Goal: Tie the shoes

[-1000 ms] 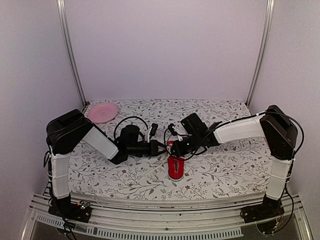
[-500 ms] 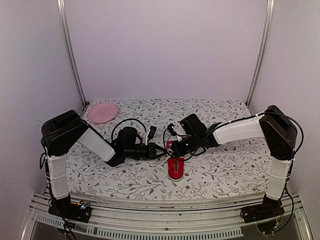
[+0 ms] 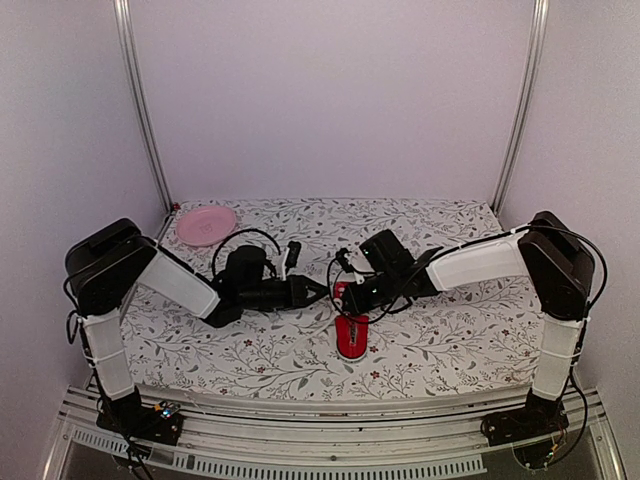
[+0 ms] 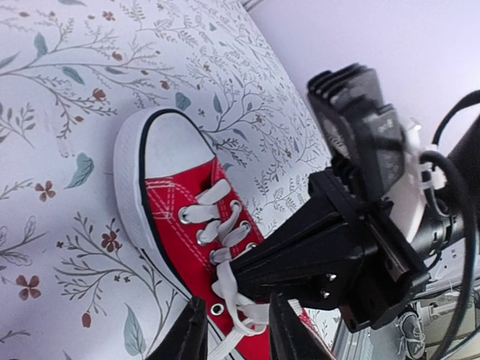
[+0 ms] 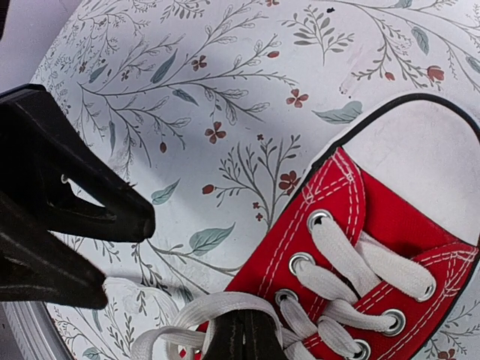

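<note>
the red sneaker (image 3: 351,335) stands on its sole on the floral table (image 3: 450,330), near the front middle, with its white toe cap away from the arm bases. the right gripper (image 5: 244,331) sits over the upper eyelets, and we read its fingers as pressed together on a loop of the white lace (image 5: 225,306). the left gripper (image 3: 316,290) lies just left of the shoe, tips aimed at it. its fingers (image 4: 191,330) stand a narrow gap apart, and a lace strand runs into that gap (we cannot tell whether the strand is clamped). a pink plate (image 3: 205,224) rests at the far left corner, well apart.
</note>
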Available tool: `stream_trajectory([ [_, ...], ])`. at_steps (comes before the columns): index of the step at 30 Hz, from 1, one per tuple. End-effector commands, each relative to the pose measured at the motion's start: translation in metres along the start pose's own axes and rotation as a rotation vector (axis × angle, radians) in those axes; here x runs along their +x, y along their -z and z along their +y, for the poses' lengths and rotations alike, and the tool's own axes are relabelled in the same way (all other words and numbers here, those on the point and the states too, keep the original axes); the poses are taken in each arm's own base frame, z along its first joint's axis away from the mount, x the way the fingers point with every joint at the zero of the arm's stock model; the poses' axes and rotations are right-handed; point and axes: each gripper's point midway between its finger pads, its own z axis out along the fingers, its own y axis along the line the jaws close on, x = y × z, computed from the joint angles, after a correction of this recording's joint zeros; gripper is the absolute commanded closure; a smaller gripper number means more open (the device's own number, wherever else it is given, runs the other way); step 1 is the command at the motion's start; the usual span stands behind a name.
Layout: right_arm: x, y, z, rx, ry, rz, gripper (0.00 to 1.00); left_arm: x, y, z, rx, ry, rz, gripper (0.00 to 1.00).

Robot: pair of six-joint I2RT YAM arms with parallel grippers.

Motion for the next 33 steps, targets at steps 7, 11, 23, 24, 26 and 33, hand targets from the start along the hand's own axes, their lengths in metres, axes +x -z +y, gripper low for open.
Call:
stream_trajectory([
  [7,0.001,0.007,0.000,0.011,-0.005,-0.012,0.98,0.016,-0.023,0.032,-0.063,0.068,0.089,0.79],
  [11,0.001,0.007,0.001,0.010,-0.004,-0.012,0.98,0.019,-0.029,0.029,-0.031,0.071,0.115,0.82],
  [23,0.001,0.006,0.001,0.006,-0.005,-0.011,0.98,0.019,-0.034,0.016,0.050,0.076,0.109,0.82],
  [24,0.001,0.006,0.001,0.006,-0.005,-0.011,0.98,0.019,-0.034,0.015,0.057,0.078,0.109,0.82],
  [26,0.001,0.006,0.001,0.004,-0.005,-0.010,0.98,0.020,-0.036,0.013,0.068,0.079,0.112,0.82],
  [33,0.002,0.006,0.001,0.005,-0.006,-0.007,0.98,0.024,-0.040,0.009,0.095,0.089,0.117,0.81],
])
